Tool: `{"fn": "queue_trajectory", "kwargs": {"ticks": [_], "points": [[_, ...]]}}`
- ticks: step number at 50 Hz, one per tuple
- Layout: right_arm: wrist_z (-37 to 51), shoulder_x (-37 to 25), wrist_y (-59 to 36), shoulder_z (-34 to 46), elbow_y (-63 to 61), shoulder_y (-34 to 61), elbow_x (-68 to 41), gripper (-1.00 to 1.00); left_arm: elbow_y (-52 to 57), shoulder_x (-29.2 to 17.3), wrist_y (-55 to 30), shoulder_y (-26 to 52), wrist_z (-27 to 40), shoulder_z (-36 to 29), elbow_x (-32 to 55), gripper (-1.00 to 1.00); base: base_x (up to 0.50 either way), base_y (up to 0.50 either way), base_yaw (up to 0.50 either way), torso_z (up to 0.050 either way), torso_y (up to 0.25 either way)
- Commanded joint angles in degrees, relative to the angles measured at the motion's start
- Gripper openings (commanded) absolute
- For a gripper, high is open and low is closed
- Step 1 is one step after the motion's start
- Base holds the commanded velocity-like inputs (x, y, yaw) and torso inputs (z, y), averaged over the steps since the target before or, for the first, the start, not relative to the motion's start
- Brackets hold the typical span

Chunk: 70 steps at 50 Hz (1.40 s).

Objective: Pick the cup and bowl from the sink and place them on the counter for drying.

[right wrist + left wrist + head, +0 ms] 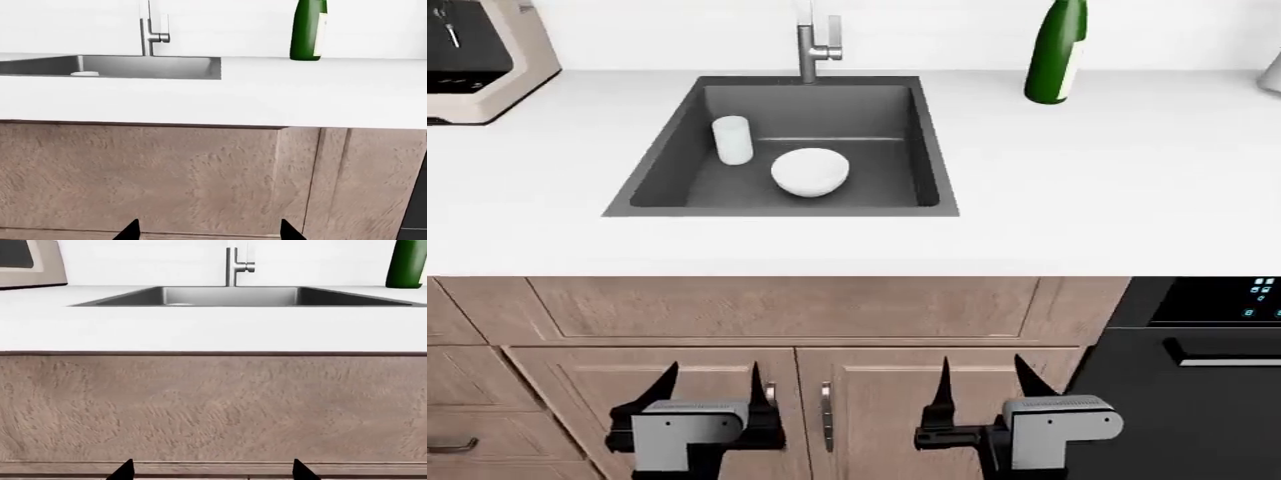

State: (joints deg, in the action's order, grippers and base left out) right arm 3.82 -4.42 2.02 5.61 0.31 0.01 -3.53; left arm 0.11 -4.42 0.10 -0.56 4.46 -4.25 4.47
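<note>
Cup upright in sink, left of centre; bowl just beside it at its 4 o'clock, also on the basin floor. Counter surrounds the basin. Left gripper and right gripper low before the cabinet doors, jaws spread wide, both holding nothing. Green bottle at 2 o'clock of the sink.

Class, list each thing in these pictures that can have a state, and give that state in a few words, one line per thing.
cup: upright in the sink, not gripped.
bowl: in the sink, apart from the cup; which way up it sits is unclear.
sink: holds both dishes.
faucet: no water running.
green bottle: upright on the counter.
left gripper: open, empty.
right gripper: open, empty.
cabinet doors: closed.
</note>
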Motion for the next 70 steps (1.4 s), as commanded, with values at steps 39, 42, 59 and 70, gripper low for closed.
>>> {"fn": "queue_trajectory", "kwargs": {"ticks": [39,42,59,70], "points": [[3.95,-2.63,0.21,3.04,0.70,0.56,-2.84,1.00,-1.07,-2.69,1.24,1.25,4.17,-4.15,0.55,1.00,0.00,0.18,0.00,0.023,0.001],[4.11,-2.77,0.24,3.22,0.59,0.50,-2.92,1.00,-0.84,-2.96,1.42,0.92,4.24,-4.20,0.76,1.00,0.00,0.00,0.00,0.050,0.000],[4.76,-3.50,0.41,4.23,0.81,0.80,-3.34,1.00,-0.69,-3.65,1.74,0.91,4.94,-5.07,1.34,1.00,0.00,0.00,0.00,0.050,0.001],[5.03,-3.86,0.54,4.76,0.89,0.81,-3.89,1.00,0.73,-4.07,0.85,0.43,6.09,-5.27,1.50,1.00,0.00,0.00,0.00,0.008,0.000]]}}
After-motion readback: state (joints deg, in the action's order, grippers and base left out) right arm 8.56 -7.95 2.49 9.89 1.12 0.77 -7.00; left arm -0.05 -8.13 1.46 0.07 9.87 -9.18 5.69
